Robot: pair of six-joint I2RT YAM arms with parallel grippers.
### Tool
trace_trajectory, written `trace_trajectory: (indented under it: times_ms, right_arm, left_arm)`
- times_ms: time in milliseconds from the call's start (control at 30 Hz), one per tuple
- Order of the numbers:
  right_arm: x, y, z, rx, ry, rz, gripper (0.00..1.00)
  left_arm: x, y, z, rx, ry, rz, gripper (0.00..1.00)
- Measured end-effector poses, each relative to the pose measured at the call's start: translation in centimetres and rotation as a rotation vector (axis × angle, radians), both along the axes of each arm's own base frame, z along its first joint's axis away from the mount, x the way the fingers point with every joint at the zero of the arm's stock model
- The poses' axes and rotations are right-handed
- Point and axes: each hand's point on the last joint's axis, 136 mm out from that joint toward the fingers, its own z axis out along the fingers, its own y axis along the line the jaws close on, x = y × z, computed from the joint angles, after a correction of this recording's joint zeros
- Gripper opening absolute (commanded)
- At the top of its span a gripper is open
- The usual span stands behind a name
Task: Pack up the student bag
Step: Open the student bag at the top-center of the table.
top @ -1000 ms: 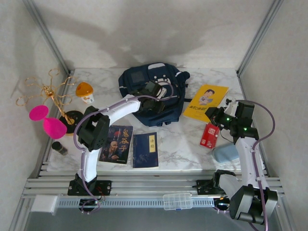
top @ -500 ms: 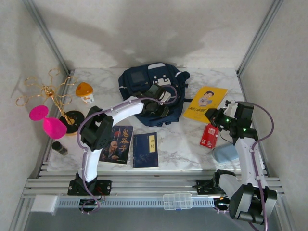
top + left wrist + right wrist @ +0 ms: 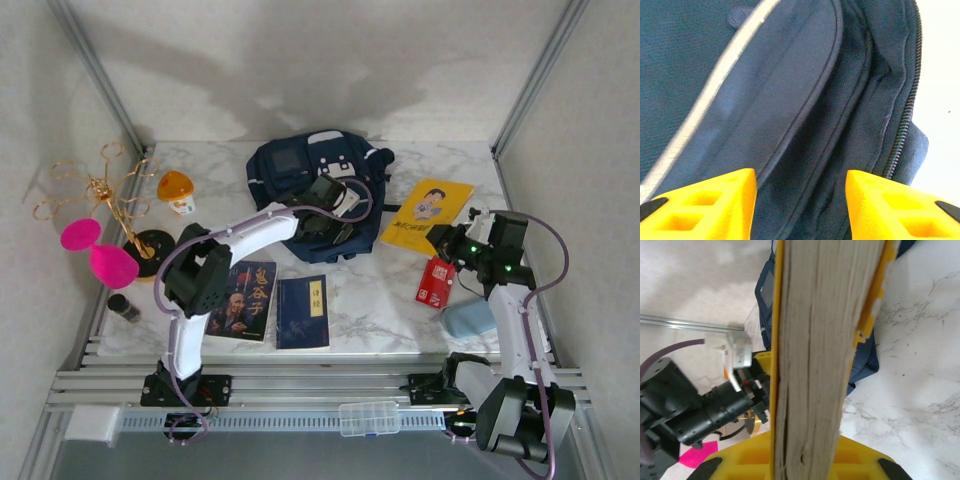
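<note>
Left gripper (image 3: 800,185): jaws about half apart, nothing between them, hanging over the backpack's (image 3: 285,160) open zip pocket. The backpack lies at the far middle of the table (image 3: 380,300). Right gripper (image 3: 452,243): clamped on a book (image 3: 815,365), seen edge-on, probably the yellow one. Progress looks early: two dark books (image 3: 243,300) and a red booklet (image 3: 435,282) are unpacked on the table.
</note>
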Motion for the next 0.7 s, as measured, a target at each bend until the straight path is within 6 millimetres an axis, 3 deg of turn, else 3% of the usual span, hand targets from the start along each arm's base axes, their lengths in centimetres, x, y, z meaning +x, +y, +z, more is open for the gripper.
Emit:
trace_trajectory:
  times_ms: [133, 267, 567, 700]
  right_arm:
    - [0.1, 0.0, -0.1, 0.009, 0.006, 0.006, 0.01]
    - [0.1, 0.1, -0.3, 0.015, 0.012, 0.011, 0.01]
    - [0.1, 0.0, -1.0, 0.023, 0.036, 0.011, 0.01]
    - [0.2, -0.2, -1.0, 0.023, 0.036, 0.003, 0.01]
  left_arm:
    - [0.7, 0.4, 1.5, 0.029, -0.064, -0.013, 0.66]
    - [0.8, 0.4, 0.9, 0.078, -0.066, -0.044, 0.72]
    - [2.2, 0.7, -2.9, 0.192, -0.039, -0.048, 0.72]
    - [3.1, 0.4, -3.9, 0.214, -0.039, -0.047, 0.64]
